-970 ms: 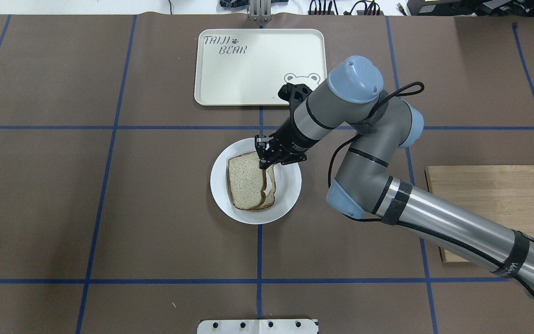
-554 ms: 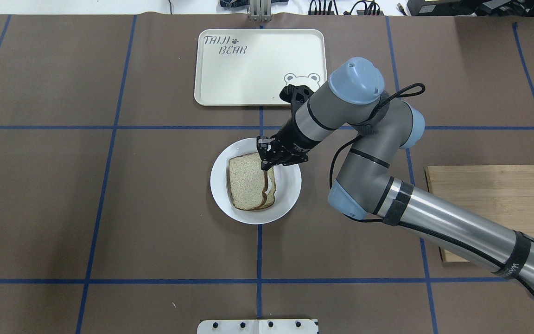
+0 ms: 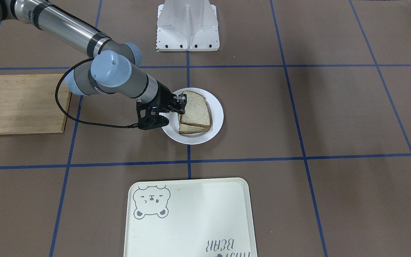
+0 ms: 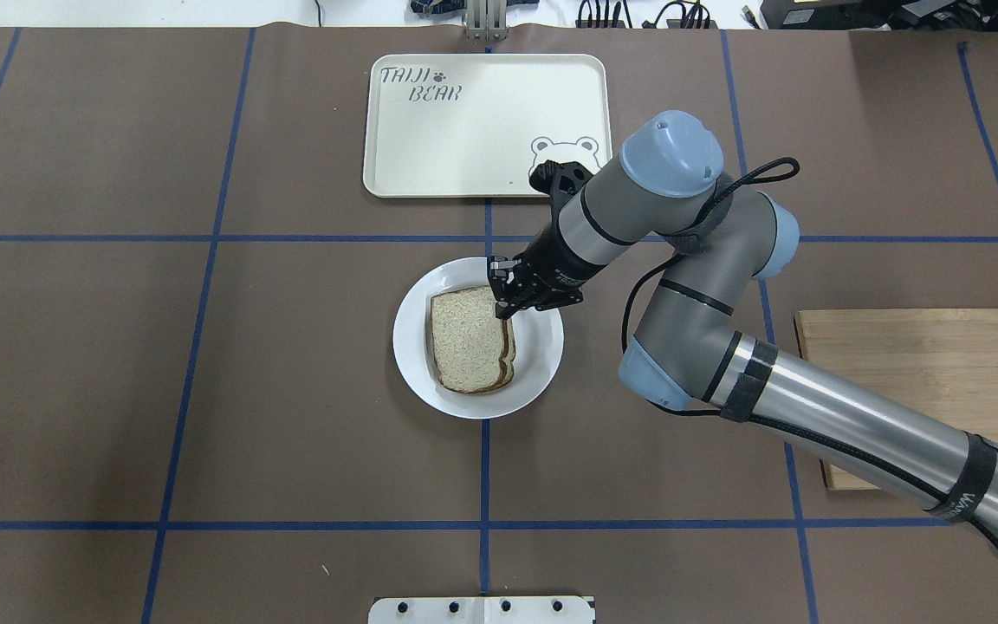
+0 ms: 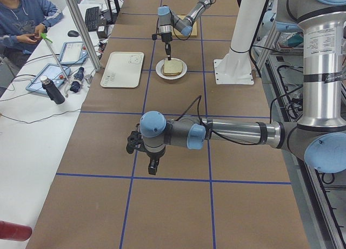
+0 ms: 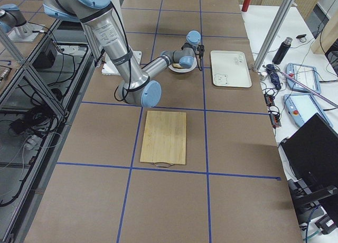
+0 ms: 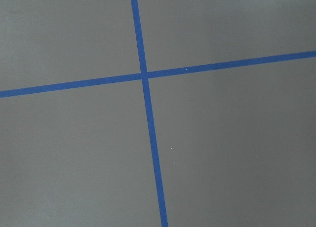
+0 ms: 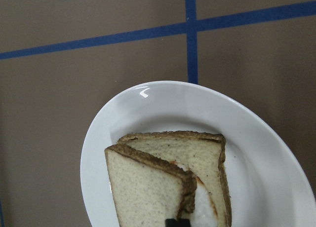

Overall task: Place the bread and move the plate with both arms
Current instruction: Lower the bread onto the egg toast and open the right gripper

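Observation:
The white plate [image 4: 542,351] lies at mid table, and it also shows in the front view [image 3: 217,117] and the right wrist view [image 8: 148,103]. On it lies a slice topped with egg [image 8: 210,160]. The plain bread [image 4: 464,340] rests tilted on top of that slice [image 3: 195,109] [image 8: 143,187]. My right gripper [image 4: 503,310] [image 3: 182,101] is shut on the bread's corner at the plate's far right. My left gripper [image 5: 153,166] hangs above bare table far to the left. I cannot tell whether it is open or shut.
A cream bear tray [image 4: 486,126] lies beyond the plate. A wooden cutting board [image 4: 923,364] lies to the right, partly under my right arm. The white base stand [image 3: 187,26] sits at the near table edge. An operator sits by the side desk.
My right gripper has shifted very slightly right with the bread. The bread now covers most of the lower slice, and the white egg strip no longer shows from above.

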`<action>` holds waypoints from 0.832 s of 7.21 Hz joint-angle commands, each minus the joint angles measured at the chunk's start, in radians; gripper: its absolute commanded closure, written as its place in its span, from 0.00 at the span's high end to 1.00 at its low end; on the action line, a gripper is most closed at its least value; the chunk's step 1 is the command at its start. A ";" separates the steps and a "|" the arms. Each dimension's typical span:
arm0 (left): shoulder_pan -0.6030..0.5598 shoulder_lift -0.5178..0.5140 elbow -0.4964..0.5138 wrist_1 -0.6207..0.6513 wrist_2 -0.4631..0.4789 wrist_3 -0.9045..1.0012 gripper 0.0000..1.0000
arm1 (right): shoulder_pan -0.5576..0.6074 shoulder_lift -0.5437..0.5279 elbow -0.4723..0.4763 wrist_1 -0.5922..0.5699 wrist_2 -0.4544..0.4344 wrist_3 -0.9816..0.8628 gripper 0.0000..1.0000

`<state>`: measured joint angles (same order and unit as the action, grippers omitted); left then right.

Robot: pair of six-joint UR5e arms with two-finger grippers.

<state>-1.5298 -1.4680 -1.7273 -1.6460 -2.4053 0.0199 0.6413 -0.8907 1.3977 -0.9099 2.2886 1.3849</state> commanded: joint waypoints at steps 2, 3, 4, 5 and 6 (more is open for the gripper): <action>-0.001 0.000 -0.005 0.000 0.000 0.000 0.98 | -0.002 -0.005 -0.003 -0.001 -0.027 0.005 1.00; -0.001 0.000 -0.005 0.000 0.000 -0.002 0.98 | 0.000 -0.008 -0.002 0.000 -0.026 0.005 1.00; 0.000 -0.002 -0.005 0.000 0.000 -0.005 0.98 | 0.004 -0.017 0.007 0.000 -0.024 0.008 1.00; 0.002 -0.009 -0.017 -0.005 -0.018 -0.082 0.98 | 0.026 -0.049 0.033 0.000 -0.017 0.005 1.00; 0.020 -0.017 -0.037 -0.076 -0.105 -0.247 0.98 | 0.052 -0.126 0.105 -0.006 -0.029 0.003 1.00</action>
<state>-1.5243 -1.4765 -1.7450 -1.6662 -2.4388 -0.0776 0.6659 -0.9465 1.4384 -0.9109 2.2666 1.3901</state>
